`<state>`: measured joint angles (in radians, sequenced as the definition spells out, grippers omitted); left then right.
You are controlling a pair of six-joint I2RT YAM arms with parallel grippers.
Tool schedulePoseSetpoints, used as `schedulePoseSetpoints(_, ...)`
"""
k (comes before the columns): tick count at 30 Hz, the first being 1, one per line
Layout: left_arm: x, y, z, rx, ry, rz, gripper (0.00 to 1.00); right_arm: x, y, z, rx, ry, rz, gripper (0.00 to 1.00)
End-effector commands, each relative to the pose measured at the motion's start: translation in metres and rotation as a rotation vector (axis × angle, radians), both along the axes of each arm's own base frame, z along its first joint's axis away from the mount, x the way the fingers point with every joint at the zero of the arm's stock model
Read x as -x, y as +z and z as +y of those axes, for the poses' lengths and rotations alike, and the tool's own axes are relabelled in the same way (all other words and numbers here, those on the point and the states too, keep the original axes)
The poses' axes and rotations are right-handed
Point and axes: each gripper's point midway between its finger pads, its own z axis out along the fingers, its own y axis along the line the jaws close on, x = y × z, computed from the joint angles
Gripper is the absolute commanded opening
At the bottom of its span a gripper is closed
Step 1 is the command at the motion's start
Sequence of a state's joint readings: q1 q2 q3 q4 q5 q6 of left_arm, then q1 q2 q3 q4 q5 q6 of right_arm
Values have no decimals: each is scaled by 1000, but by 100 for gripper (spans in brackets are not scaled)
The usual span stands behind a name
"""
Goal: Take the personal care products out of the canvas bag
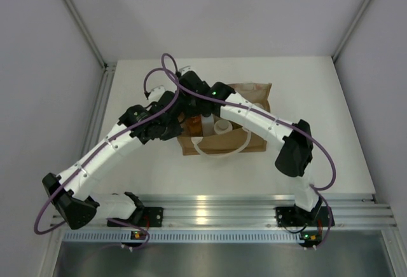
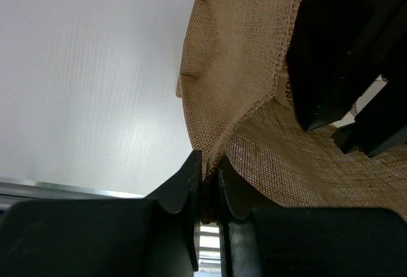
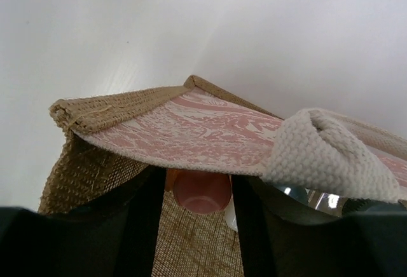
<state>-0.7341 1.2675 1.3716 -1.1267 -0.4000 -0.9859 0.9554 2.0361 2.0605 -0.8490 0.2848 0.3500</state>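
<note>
The left arm [image 1: 102,150] folds back to an elbow at the near left, then stretches forward and inward, well above the bench. Its left hand [image 2: 205,162] has both fingers pressed together, pinching the rim of the canvas bag [image 2: 241,54]. The right arm [image 1: 261,121] rises to a high elbow on the right and sweeps across to the left, wrist bent downward. The right hand [image 3: 198,178] has its fingers apart, one each side of the pink-capped bottle [image 3: 200,193]; whether they press it cannot be told.

White table [image 1: 311,99], pale grey walls [image 1: 222,10]
</note>
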Motion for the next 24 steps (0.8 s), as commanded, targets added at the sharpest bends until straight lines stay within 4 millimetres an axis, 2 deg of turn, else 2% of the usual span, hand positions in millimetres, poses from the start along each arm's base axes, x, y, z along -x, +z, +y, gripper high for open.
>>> schedulePoseSetpoints(1, -2, 11, 6, -26, -4, -29, 0, 1, 9, 17, -65, -4, -36, 45)
schedulePoseSetpoints(6, -2, 12, 7, -30, -7, -33, 0, 7, -5, 10, -41, -10, -12, 47)
schedulePoseSetpoints(8, -2, 11, 7, -30, -6, -32, 0, 8, -5, 11, -52, -16, -11, 43)
schedulePoseSetpoints(9, -1, 11, 6, -26, -9, -29, 0, 9, -6, 11, -51, -15, -8, 41)
schedulePoseSetpoints(10, -2, 11, 5, -25, -11, -29, 0, 8, -6, 11, -54, -17, -10, 27)
schedulePoseSetpoints(11, -2, 11, 5, -24, -13, -26, 0, 8, -4, 10, -55, -20, -15, 23)
schedulePoseSetpoints(14, -1, 10, 5, -26, -14, -25, 0, 6, 3, 9, -60, -25, -34, 21)
schedulePoseSetpoints(15, -1, 11, 5, -23, -13, -27, 0, 5, 7, 9, -66, -28, -44, 18)
schedulePoseSetpoints(16, -1, 11, 5, -24, -14, -27, 0, 4, 10, 9, -69, -35, -51, 3)
schedulePoseSetpoints(17, -1, 11, 5, -23, -13, -27, 0, 3, 15, 7, -71, -42, -64, 0)
schedulePoseSetpoints(24, -3, 14, 6, -24, -5, -38, 0, 3, 49, 5, -148, -52, -116, 0)
